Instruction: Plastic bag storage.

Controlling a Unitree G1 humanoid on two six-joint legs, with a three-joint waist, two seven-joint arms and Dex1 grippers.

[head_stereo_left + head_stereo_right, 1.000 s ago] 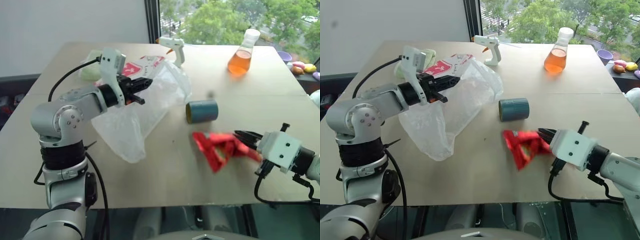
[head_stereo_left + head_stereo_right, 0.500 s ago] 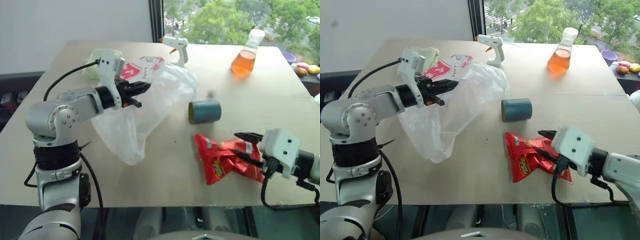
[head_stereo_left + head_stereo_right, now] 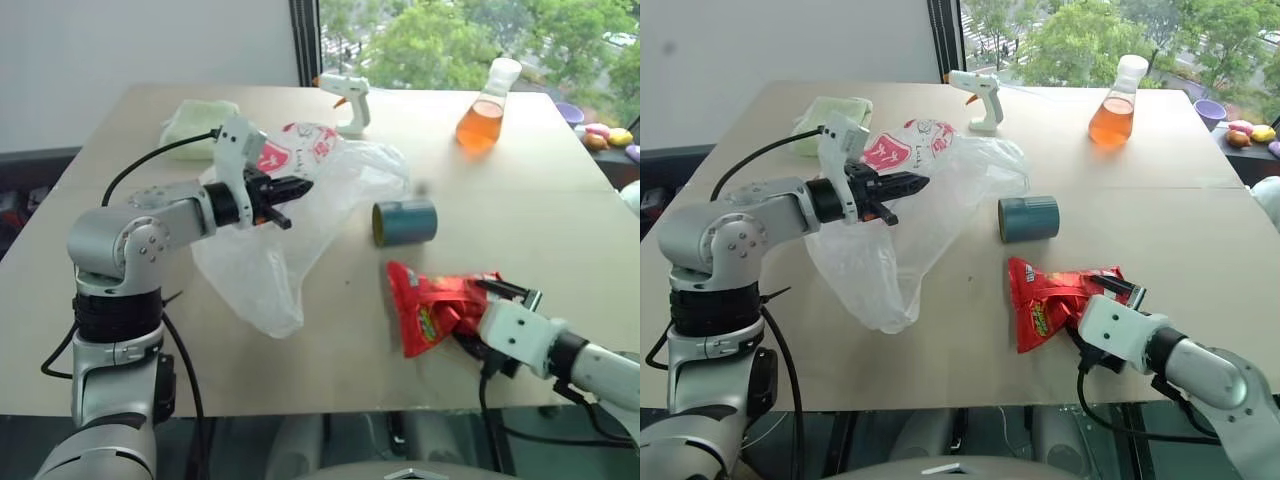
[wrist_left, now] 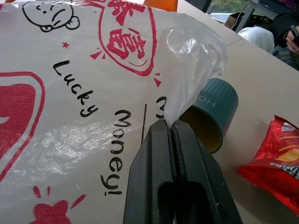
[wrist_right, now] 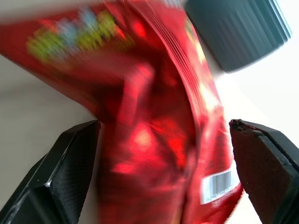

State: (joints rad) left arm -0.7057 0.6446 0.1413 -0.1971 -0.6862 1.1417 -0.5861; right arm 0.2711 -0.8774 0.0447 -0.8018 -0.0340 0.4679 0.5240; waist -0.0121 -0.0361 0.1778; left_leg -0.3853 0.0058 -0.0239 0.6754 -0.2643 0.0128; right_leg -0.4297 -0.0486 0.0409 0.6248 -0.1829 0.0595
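Plastic bag (image 3: 285,225): a large, see-through white bag lying crumpled on the table (image 3: 300,370), on the robot's left side, its printed end lifted off the surface.
Left gripper (image 3: 285,190): clenched tight on a fold of the bag's film, the two fingers (image 4: 156,154) pressed flat together with the plastic pinched between them.
Right gripper (image 3: 1110,300): fingers spread wide on either side of the red snack packet (image 3: 435,305), which lies flat on the table; nothing is clamped (the packet sits between the pads but looks let go).
Handling, judged: the bag looks very light, limp and crinkly, with no stiffness of its own, so it will sag and trail from whatever point is held. The film is probably slick, and a thin pinch could slip out.
Where to hold, judged: a bunched fold or the gathered edge, several layers thick, gives more bite than a single sheet; a second grip on the loose lower end near the table's front would help with folding or stuffing it.
Fragility, judged: it may stretch or tear if tugged hard.
Writing on the bag: "Lucky" and "Money!" in black, red characters in a ring, a small cartoon face.
Nearby: a teal tube (image 3: 405,222) lying on its side just beside the bag.
Other labels: the packet's print is too blurred to read.
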